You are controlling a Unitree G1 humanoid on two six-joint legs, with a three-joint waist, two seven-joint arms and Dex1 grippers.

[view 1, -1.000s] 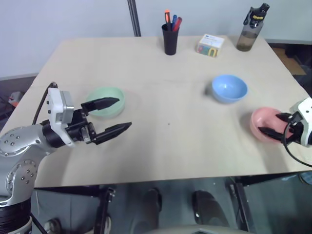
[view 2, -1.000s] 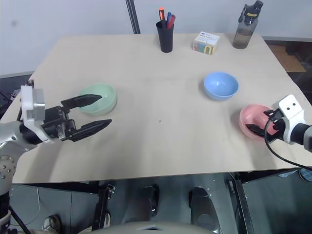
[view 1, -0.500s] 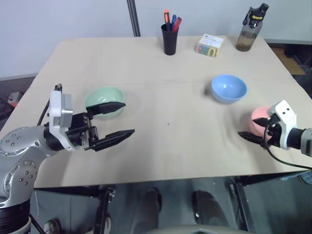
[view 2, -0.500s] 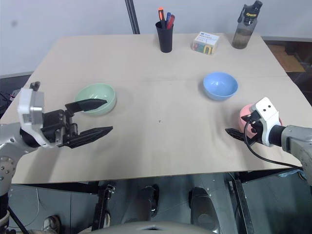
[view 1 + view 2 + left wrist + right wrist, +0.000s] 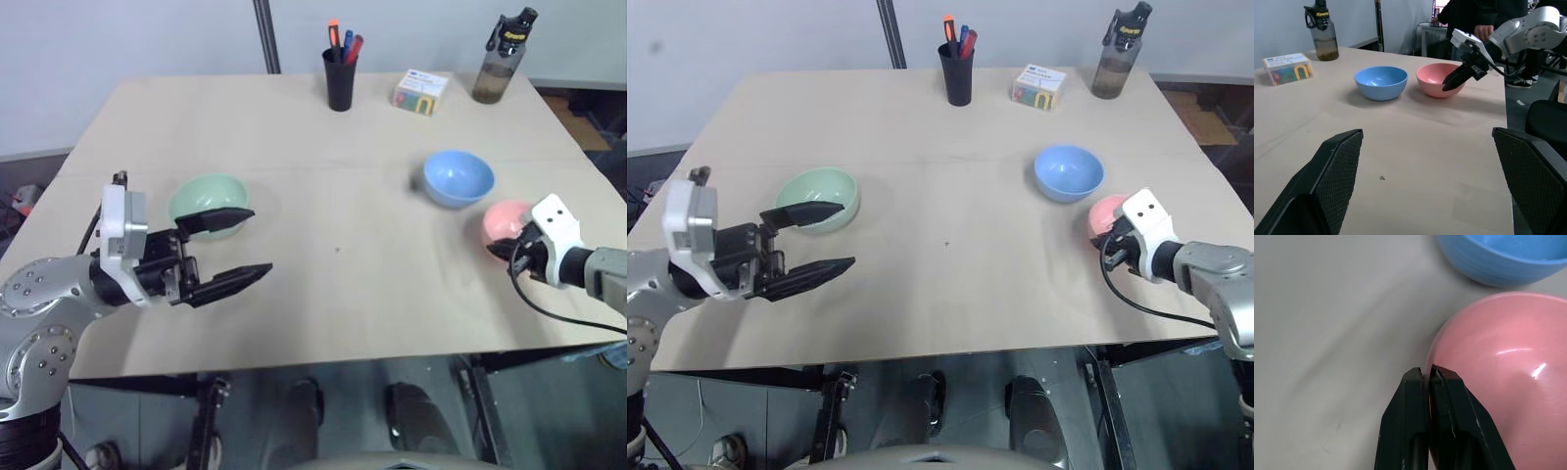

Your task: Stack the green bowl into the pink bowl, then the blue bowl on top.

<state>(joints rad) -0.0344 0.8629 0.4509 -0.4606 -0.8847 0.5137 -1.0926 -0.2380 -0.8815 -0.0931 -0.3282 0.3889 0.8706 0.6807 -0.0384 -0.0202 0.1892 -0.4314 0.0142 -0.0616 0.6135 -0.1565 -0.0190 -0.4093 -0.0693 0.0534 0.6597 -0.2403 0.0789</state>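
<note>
So nothing is stacked: right gripper (image 5: pixel 1427 374) pinches the pink bowl (image 5: pixel 1503 362) rim (left gripper (image 5: pixel 235 245) gapes near the green bowl (image 5: pixel 201 199)).

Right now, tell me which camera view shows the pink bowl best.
The left wrist view: the pink bowl stands whole in side profile beside the blue bowl, with the right gripper shut at its rim. The right wrist view crops it close. In both eye views the right arm covers part of it.

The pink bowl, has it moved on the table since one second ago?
Yes. The pink bowl has moved inward from the table's right edge, closer to the blue bowl, with the shut right gripper at its rim.
</note>
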